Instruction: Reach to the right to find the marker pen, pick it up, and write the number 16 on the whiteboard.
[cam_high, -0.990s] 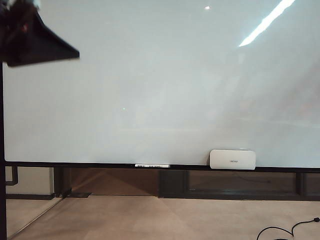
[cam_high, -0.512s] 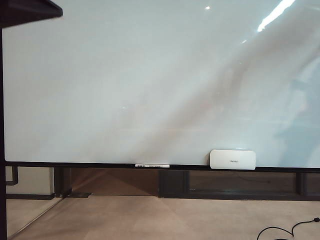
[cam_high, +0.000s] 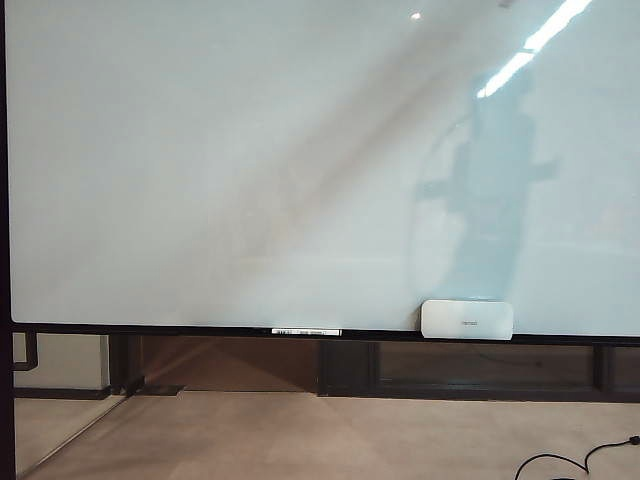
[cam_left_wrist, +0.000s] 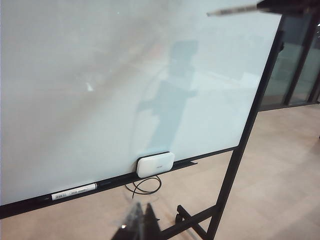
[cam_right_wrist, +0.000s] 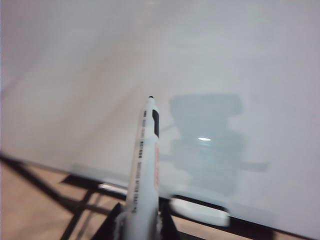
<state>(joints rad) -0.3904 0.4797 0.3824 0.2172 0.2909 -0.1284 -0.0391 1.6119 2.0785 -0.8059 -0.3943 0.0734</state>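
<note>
The right gripper (cam_right_wrist: 142, 227) pinches the marker pen (cam_right_wrist: 145, 160), tip near the blank whiteboard (cam_high: 250, 160) filling the frame. The left gripper's (cam_left_wrist: 142, 225) jaws are shut on nothing.

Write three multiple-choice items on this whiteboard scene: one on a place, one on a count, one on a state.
1. Where does the white eraser sit?
A. on the floor
B. on the ledge at the whiteboard's lower edge
C. in the left tool

2. How many marker pens show across the views?
A. none
B. one
C. two

3. What is the right tool doing?
A. gripping a marker pen
B. hanging open
C. wiping the board

Key: 1 B, the eraser rests against the bottom frame. 2 B, the one in the right tool. 3 A, the pen's tip juts out toward the blank board.
</note>
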